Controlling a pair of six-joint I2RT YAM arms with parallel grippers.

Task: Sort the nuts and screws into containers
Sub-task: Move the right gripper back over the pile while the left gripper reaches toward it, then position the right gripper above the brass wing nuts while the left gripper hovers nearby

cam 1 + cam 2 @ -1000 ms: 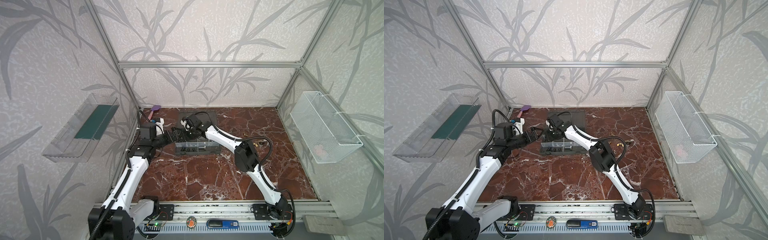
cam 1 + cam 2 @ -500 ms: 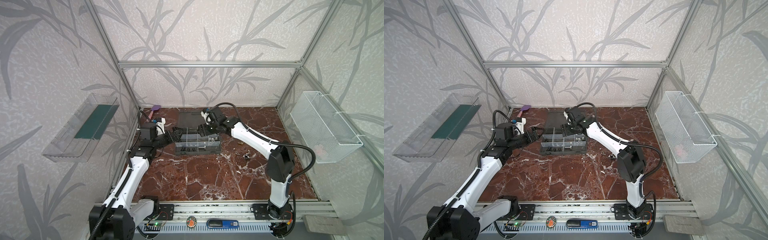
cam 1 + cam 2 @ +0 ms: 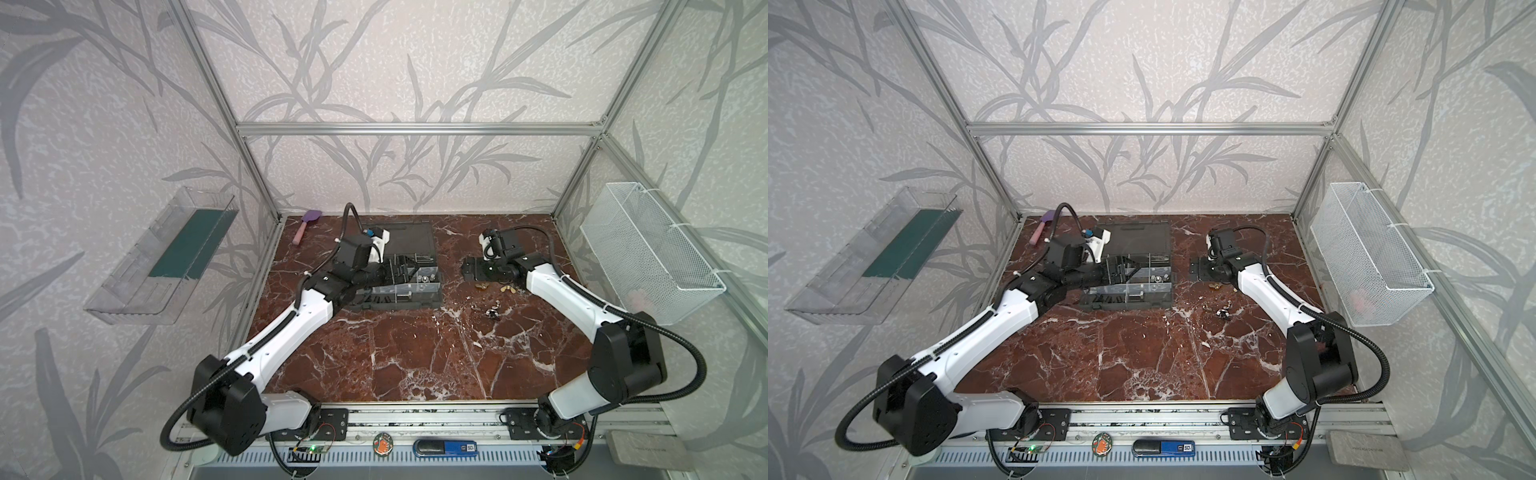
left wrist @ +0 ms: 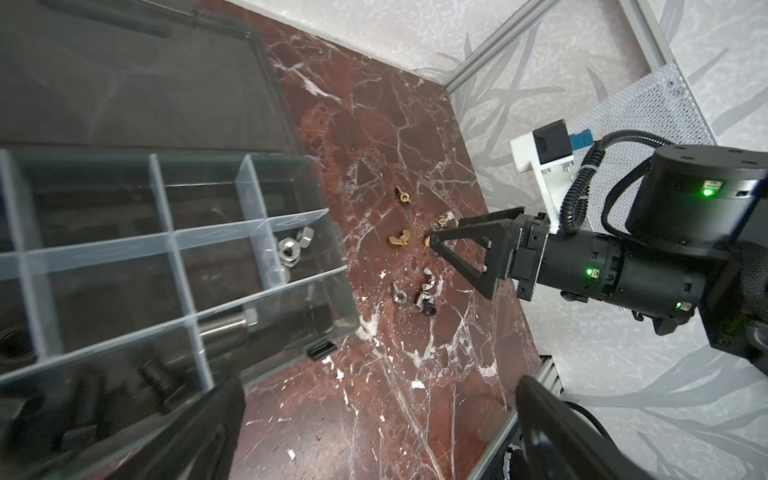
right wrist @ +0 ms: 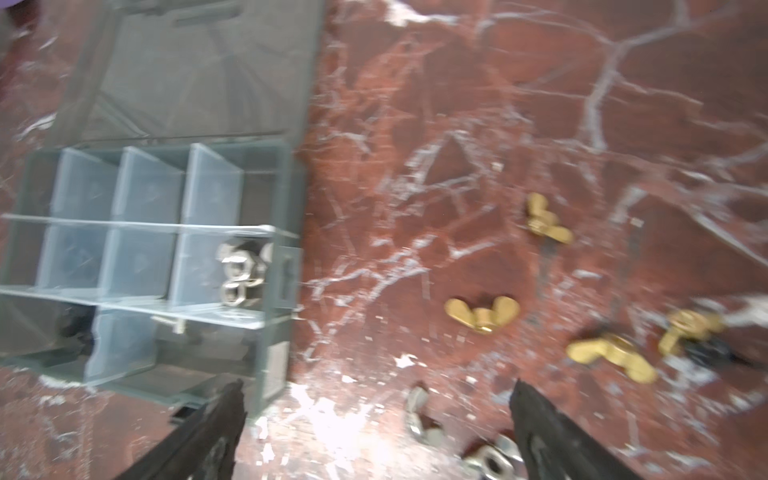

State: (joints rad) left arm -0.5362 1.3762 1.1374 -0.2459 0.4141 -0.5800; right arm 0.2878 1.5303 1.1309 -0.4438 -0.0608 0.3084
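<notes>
The right pincer [image 5: 378, 388] stands wide, its black fingers [image 5: 208, 434] well apart and holding nothing, low over the tabletop [image 3: 415, 357] to the right of the organizer case [image 3: 399, 306] and pointing towards it. The left pincer [image 4: 378, 388] is just as wide and also empty, over the open case. Nearest the rail, on the bare marble right of the case, lies a small cluster of silver wing nuts [image 4: 424, 291] with a black screw [image 4: 430, 309] against them. Just beyond are the brass wing nuts [image 5: 482, 313], four in the right wrist view, scattered apart from one another. In the left wrist view the right pincer's fingertip sits just beside one brass piece, though whether it touches cannot be told. The case is split by clear dividers into compartments [image 4: 208, 195]. Its near row holds black screws [image 4: 156, 376] and a silver bolt [image 4: 224, 330], and the middle row's compartment at the right end holds silver nuts [image 4: 291, 253]. Behind the case its lid [image 3: 409, 237] lies flat. In the far left corner of the tabletop rests a utensil [image 3: 305, 226] with a purple head and a pink handle. A clear tray [image 3: 124, 291] with a green base hangs on the left wall and a white mesh basket [image 3: 648, 249] on the right wall, with something pale pink, too blurred to name, inside it.
</notes>
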